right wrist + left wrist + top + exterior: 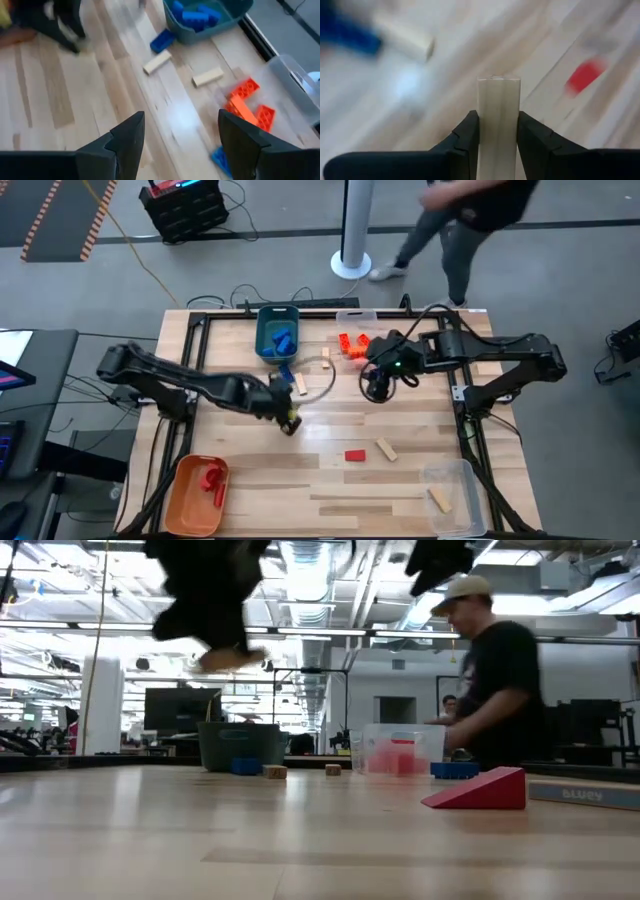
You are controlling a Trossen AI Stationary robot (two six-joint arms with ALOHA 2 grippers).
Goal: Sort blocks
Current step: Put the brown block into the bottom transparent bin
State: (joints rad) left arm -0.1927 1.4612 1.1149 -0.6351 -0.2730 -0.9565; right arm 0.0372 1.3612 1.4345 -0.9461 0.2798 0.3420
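Observation:
My left gripper [289, 422] hangs above the table's middle, shut on a plain light wood stick [499, 107], which also shows high up in the low view [232, 658]. My right gripper [177, 145] stands open in the air over the far middle [378, 385], holding nothing. Loose blocks lie flat on the table: a red wedge [355, 455], a wood block [386, 448], two wood blocks [157, 62] [207, 76] and a blue one [161, 41] near the teal bin [277, 330], and orange blocks [245, 102]. My left gripper pinches the wood stick by its two long sides [499, 145] between its two fingers [468, 132]. The stick runs along the fingers and sticks out past their tips. The fingers slant down, and the stick is lifted clear of the table.
The teal bin at the far middle holds blue blocks. An orange bin [195, 492] at the near left holds red ones. A clear bin [455, 498] at the near right holds a wood block; another clear bin [352, 317] stands at the far edge. A person walks beyond the table.

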